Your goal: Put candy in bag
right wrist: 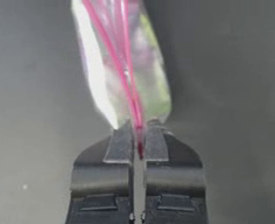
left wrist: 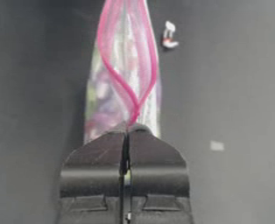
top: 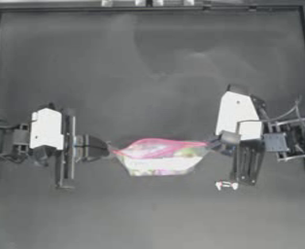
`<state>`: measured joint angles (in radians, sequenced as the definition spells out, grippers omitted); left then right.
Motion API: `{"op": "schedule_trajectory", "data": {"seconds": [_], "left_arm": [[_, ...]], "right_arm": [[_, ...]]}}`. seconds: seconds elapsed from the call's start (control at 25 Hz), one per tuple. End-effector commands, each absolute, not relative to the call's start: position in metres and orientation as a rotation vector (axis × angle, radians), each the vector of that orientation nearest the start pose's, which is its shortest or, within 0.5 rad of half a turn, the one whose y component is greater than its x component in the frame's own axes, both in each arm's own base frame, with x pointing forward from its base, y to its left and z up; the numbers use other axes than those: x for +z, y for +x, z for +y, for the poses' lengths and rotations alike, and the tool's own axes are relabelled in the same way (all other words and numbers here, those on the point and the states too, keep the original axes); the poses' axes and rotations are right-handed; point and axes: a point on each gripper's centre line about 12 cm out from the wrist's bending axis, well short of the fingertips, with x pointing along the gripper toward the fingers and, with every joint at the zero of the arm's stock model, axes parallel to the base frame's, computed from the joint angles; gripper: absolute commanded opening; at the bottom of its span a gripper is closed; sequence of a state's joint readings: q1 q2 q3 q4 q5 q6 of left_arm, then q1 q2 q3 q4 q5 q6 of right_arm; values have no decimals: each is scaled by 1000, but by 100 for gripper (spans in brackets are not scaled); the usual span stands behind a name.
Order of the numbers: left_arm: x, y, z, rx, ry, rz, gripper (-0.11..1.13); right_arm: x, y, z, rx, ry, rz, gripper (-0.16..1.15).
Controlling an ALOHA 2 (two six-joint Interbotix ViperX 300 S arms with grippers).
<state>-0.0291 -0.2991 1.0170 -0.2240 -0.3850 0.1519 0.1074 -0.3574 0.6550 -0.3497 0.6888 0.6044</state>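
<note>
The bag [top: 160, 156] hangs between both grippers near the table's middle, clear with a pink strip along its top and pastel contents showing through. My left gripper [top: 113, 151] is shut on the bag's left corner; in the left wrist view its jaws [left wrist: 127, 131] pinch the pink strip of the bag [left wrist: 123, 83]. My right gripper [top: 213, 145] is shut on the right corner, pinching the strip [right wrist: 139, 131] of the bag [right wrist: 119, 70]. The candy [top: 226, 185], tiny and white with red marks, lies on the table below the right gripper, apart from the bag. The left wrist view shows the candy [left wrist: 169, 36] beside the bag.
The dark table [top: 148, 63] spreads wide behind the bag and in front of it. A raised border [top: 148, 8] runs along the far edge and the sides. Cables and the right arm's body [top: 291, 141] sit at the right edge.
</note>
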Motion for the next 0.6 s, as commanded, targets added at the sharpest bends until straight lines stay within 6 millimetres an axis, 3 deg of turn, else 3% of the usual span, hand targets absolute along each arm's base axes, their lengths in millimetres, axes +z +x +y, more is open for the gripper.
{"op": "schedule_trajectory", "data": {"seconds": [0.04, 0.6], "left_arm": [[221, 309, 7, 75, -25, 276, 9], [218, 311, 23, 116, -6, 315, 9]], "right_arm": [[264, 309, 3, -257, 143, 854, 9], [251, 322, -8, -274, 112, 856, 9]]}}
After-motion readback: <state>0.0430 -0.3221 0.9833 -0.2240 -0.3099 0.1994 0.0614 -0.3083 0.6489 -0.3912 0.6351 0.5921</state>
